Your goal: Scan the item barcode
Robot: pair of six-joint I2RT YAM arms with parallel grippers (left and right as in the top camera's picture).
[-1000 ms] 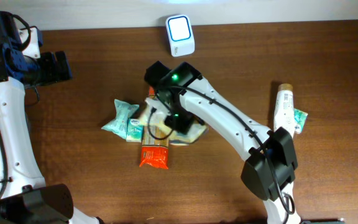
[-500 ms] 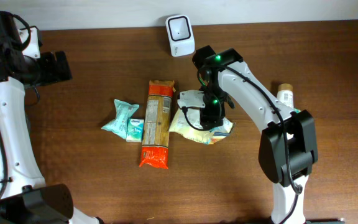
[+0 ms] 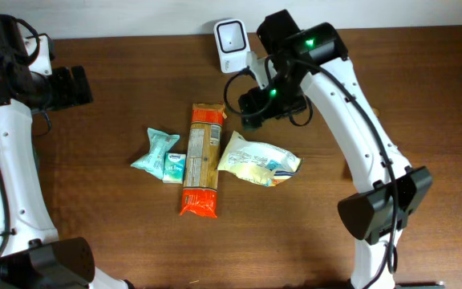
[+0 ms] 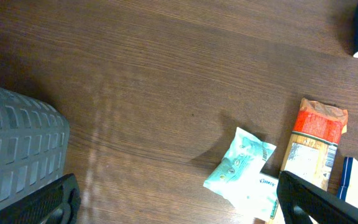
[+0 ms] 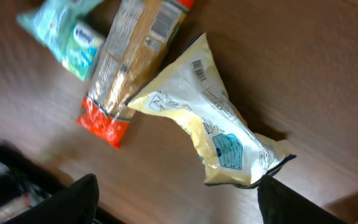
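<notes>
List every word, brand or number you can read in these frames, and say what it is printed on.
None can be read.
White and yellow bag: barcode and print, blurred.
Orange packet: label print too small.
Teal packs: wording too small.
</notes>
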